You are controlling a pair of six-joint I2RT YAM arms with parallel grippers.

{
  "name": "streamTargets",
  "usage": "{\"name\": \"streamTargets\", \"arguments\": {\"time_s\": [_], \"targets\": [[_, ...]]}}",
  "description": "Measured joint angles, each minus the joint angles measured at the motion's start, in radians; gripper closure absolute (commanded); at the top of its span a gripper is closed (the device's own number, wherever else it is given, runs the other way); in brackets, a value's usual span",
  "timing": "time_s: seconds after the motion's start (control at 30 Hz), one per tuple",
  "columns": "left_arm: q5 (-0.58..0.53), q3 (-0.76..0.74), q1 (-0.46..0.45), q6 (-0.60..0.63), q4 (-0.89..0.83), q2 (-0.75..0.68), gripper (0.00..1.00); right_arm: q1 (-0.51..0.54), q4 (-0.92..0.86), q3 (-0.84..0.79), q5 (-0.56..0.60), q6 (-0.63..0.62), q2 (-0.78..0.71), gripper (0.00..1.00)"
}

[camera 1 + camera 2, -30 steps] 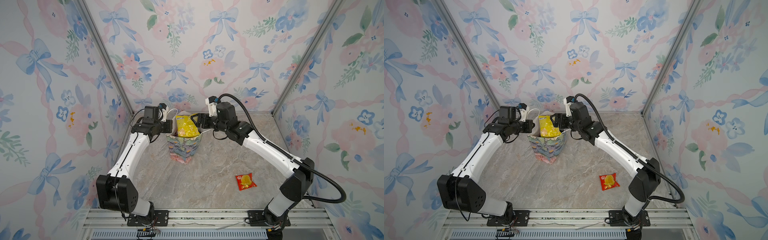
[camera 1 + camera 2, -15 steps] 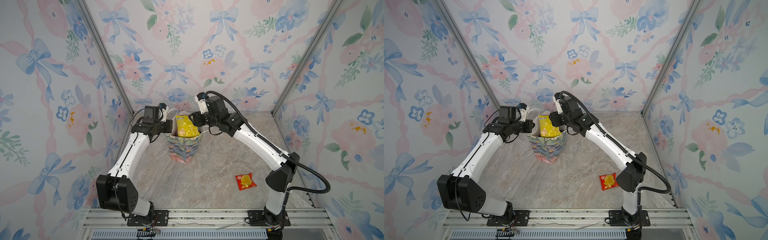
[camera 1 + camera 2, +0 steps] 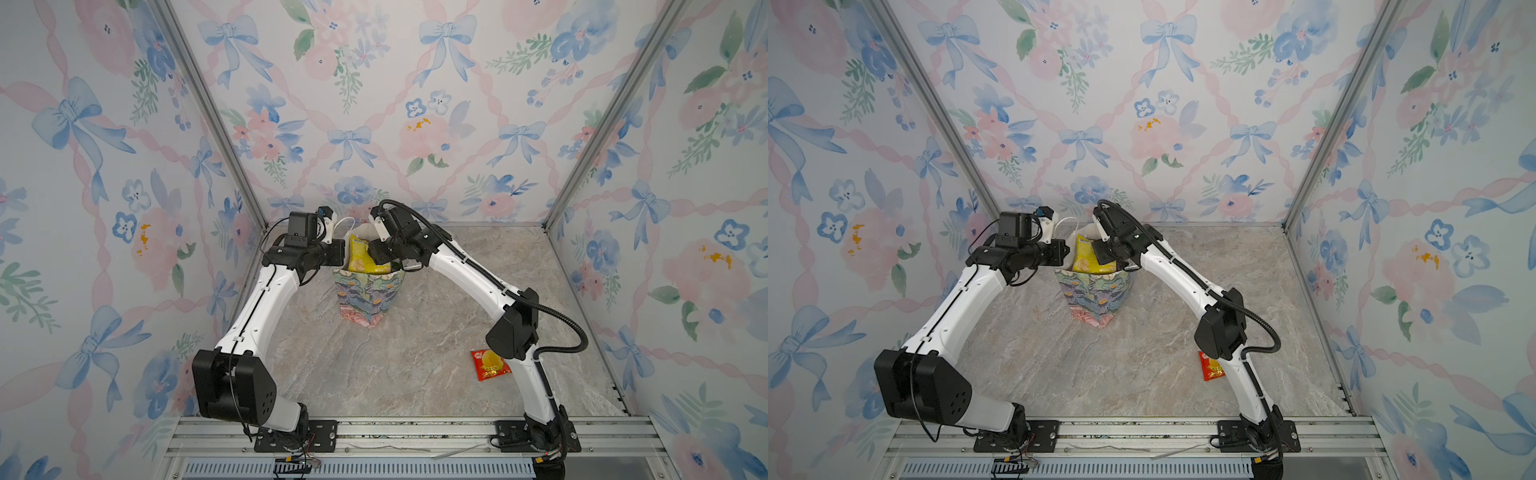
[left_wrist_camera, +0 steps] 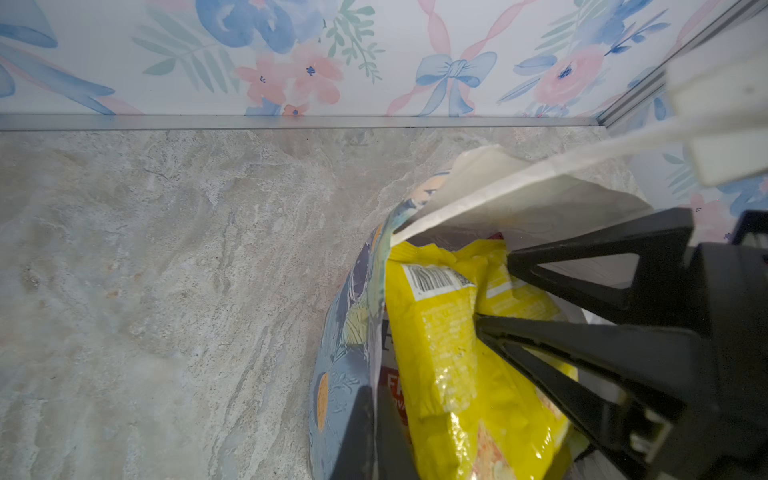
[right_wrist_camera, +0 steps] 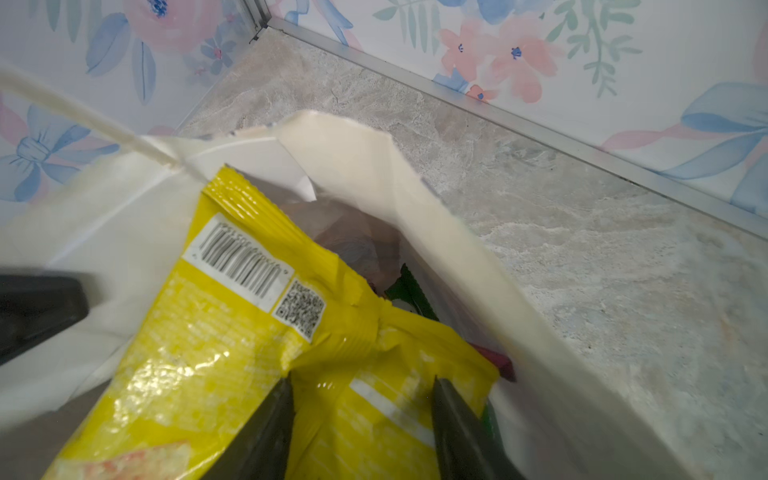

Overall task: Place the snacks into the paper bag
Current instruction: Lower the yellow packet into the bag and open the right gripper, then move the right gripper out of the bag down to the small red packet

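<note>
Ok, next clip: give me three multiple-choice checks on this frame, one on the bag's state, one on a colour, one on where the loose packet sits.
1. The paper bag is: A lying on its side; B folded flat; C standing upright, mouth open.
2. The protruding packet in its mouth is: A purple; B yellow; C teal.
3. The red packet lies: A on the table, front right of the bag; B inside the bag; C against the back wall.
Answers: 1 C, both top views show it standing; 2 B, it is yellow with a barcode in both wrist views; 3 A, it lies flat on the marble, apart from the bag.
</note>
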Motion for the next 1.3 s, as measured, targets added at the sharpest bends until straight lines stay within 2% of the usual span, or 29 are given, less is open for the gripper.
{"name": "streamTargets", "arguments": {"time_s": [0.13, 0.37, 0.5, 0.57, 0.6, 0.77, 0.9, 1.13, 1.3], "targets": [[0.000, 0.000, 0.000, 0.000, 0.000, 0.000, 1.00, 0.002, -0.011, 0.002, 0.010, 0.000, 0.000, 0.36], [0.000, 0.000, 0.000, 0.000, 0.000, 0.000, 1.00, 0.003, -0.005, -0.002, -0.009, 0.000, -0.058, 0.17], [0.000, 0.000, 0.000, 0.000, 0.000, 0.000, 1.00, 0.003, 0.045, -0.045, -0.026, 0.003, -0.182, 0.05], [0.000, 0.000, 0.000, 0.000, 0.000, 0.000, 1.00, 0.002, 0.090, -0.100, -0.033, 0.007, -0.268, 0.00], [0.000, 0.000, 0.000, 0.000, 0.000, 0.000, 1.00, 0.001, 0.115, -0.135, -0.034, 0.008, -0.315, 0.01], [0.000, 0.000, 0.000, 0.000, 0.000, 0.000, 1.00, -0.027, 0.223, -0.372, -0.019, 0.019, -0.531, 0.04], [0.000, 0.000, 0.000, 0.000, 0.000, 0.000, 1.00, -0.109, 0.283, -0.673, 0.017, 0.055, -0.712, 0.04], [0.000, 0.000, 0.000, 0.000, 0.000, 0.000, 1.00, -0.262, 0.254, -1.167, 0.106, 0.161, -0.945, 0.04], [0.000, 0.000, 0.000, 0.000, 0.000, 0.000, 1.00, -0.304, 0.190, -1.446, 0.130, 0.261, -1.066, 0.04]]}}
